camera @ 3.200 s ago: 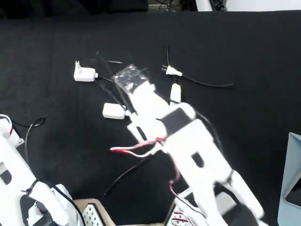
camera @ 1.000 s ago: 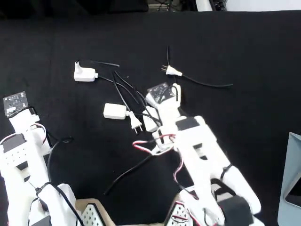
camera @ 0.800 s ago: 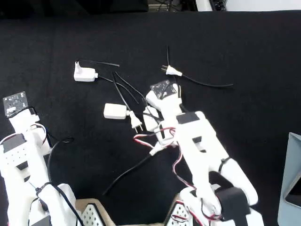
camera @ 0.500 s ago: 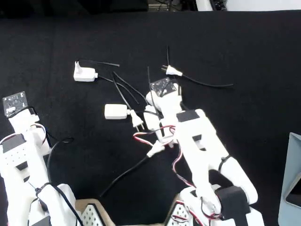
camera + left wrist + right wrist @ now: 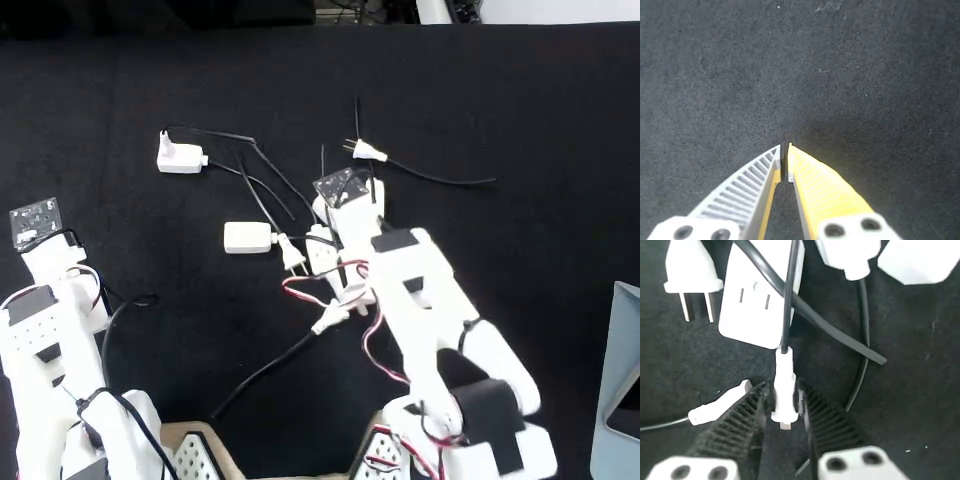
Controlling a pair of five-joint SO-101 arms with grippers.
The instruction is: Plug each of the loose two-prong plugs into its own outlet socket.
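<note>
Risk: right gripper (image 5: 782, 390) is clenched on a white plug (image 5: 783, 371) whose cord end, not its prongs, seems to face the socket (image 5: 752, 310). Two black cords (image 5: 830, 330) cross the socket face, so insertion could snag or jam. Socket sits just ahead of the held plug. Left gripper (image 5: 785, 152) closed, empty, over bare worktop (image 5: 840, 75)

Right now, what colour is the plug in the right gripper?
White plug, black cord, clearest in the right wrist view.
</note>
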